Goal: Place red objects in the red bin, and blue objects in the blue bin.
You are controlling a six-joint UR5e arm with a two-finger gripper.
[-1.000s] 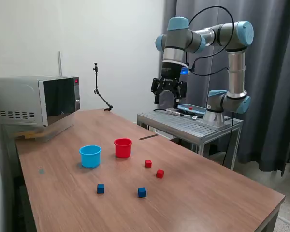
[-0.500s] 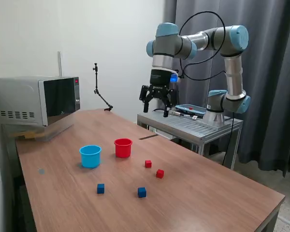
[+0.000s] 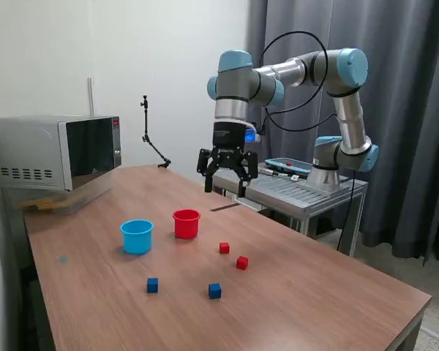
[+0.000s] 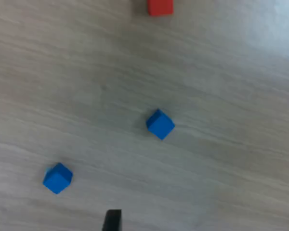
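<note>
I hold the claw (image 3: 226,178) high above the surface (image 3: 322,292), fingers spread wide and empty, so the wrist camera surveys the cubes. Two blue cubes (image 3: 152,285) (image 3: 215,291) and two red cubes (image 3: 224,248) (image 3: 242,262) lie loose, well apart. The red cup (image 3: 186,223) and blue cup (image 3: 137,236) stand upright, nearly adjacent, ready for sorting.
</note>
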